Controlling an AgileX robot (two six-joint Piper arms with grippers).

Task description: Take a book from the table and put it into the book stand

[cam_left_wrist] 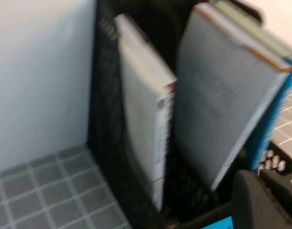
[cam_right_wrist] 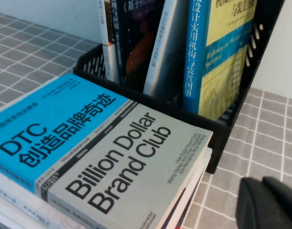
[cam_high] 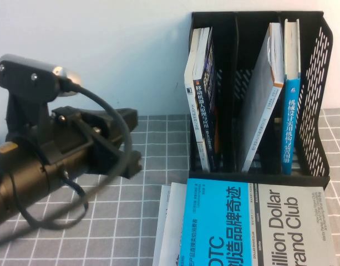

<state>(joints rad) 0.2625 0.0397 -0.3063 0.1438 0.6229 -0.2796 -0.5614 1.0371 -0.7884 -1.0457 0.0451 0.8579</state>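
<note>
The black book stand [cam_high: 319, 111] stands on the table [cam_high: 120, 221] at the back right. The dark-spined book [cam_high: 207, 105] with white characters stands upright in the stand's left slot beside a white book; its dark and orange cover shows in the right wrist view [cam_right_wrist: 136, 33]. My left gripper [cam_high: 132, 141] hovers left of the stand, shut and empty; in the left wrist view [cam_left_wrist: 267, 200] it is near the stand's front wall. My right gripper [cam_right_wrist: 266, 205] is shut and empty, low over the table [cam_right_wrist: 260, 129] beside the stand's corner.
A grey book [cam_high: 264, 94] leans in the middle slot and a blue-spined book [cam_high: 292, 105] stands in the right slot. A cyan and white "Dollar Brand Club" book [cam_high: 253, 227] lies on a stack in front of the stand. A pale wall rises behind.
</note>
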